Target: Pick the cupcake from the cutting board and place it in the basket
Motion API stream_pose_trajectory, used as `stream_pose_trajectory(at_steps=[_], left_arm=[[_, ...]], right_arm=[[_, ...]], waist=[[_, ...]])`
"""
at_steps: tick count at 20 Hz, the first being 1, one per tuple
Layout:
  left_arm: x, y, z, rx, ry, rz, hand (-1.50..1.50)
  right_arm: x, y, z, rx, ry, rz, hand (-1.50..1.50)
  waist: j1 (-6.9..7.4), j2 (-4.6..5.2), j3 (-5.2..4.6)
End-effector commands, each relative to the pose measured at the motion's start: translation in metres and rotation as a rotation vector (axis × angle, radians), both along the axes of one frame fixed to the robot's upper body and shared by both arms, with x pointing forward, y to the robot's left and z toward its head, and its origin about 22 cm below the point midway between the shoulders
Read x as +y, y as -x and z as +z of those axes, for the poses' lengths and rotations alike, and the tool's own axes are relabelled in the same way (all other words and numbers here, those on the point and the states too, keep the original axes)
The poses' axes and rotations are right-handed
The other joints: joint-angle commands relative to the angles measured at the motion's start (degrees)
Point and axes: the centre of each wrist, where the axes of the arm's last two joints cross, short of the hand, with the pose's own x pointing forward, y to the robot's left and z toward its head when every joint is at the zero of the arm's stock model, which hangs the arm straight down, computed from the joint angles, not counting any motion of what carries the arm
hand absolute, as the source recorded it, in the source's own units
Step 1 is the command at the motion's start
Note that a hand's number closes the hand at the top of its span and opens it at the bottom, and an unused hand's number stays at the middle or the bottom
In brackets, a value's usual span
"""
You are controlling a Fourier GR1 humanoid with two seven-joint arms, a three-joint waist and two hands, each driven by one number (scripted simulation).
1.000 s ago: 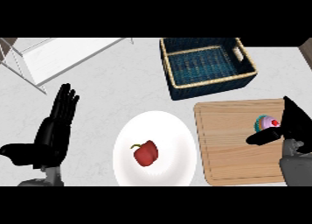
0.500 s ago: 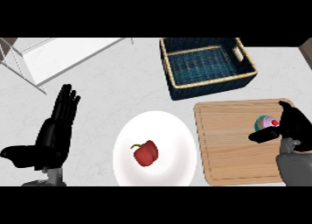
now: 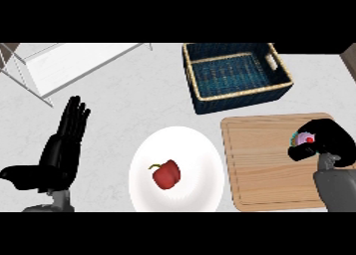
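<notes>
A small cupcake (image 3: 305,138) with pink frosting and a red top sits near the right edge of the wooden cutting board (image 3: 265,164). My right hand (image 3: 330,142) curls over it from the right, its thumb under the cupcake and fingers arched above, hiding part of it. The dark blue basket (image 3: 236,74) with a tan rim stands behind the board, with nothing showing inside. My left hand (image 3: 61,149) rests open at the left of the counter, fingers pointing away.
A white plate (image 3: 195,149) holding a red pepper (image 3: 166,174) lies just left of the cutting board. A wire rack with a white tray (image 3: 55,62) occupies the back left corner. Bare marble counter lies between the plate and the basket.
My right hand's fingers have curled down from straight to closed around the cupcake. The left hand, plate and basket have stayed where they were.
</notes>
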Motion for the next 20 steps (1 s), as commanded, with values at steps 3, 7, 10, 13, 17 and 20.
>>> stream_pose_trajectory(at_steps=[3,7,10,13,17,20], left_arm=[[-0.004,0.010,0.000,0.012,0.002,-0.009,0.00],[-0.014,-0.007,0.012,0.000,0.003,-0.084,0.00],[-0.025,-0.011,0.009,-0.009,0.000,-0.119,0.00],[-0.025,-0.017,0.010,0.004,0.006,-0.101,0.00],[-0.013,-0.017,0.012,0.003,0.003,-0.063,0.00],[-0.013,-0.019,0.016,0.008,-0.008,-0.040,0.00]], right_arm=[[0.001,0.007,-0.002,0.023,0.056,0.054,1.50],[0.155,0.007,-0.007,-0.039,0.051,0.643,1.50],[0.226,0.021,0.000,-0.060,0.062,0.951,1.50],[0.257,0.024,0.003,-0.115,0.124,1.045,1.50],[0.279,0.031,-0.003,-0.257,0.061,1.054,1.50],[0.285,0.040,0.008,-0.389,-0.083,1.071,1.50]], waist=[[-0.08,0.13,0.28],[5.30,0.80,0.28],[7.86,1.48,0.23],[6.03,1.13,0.30],[4.06,0.76,0.33],[2.71,0.53,0.35]])
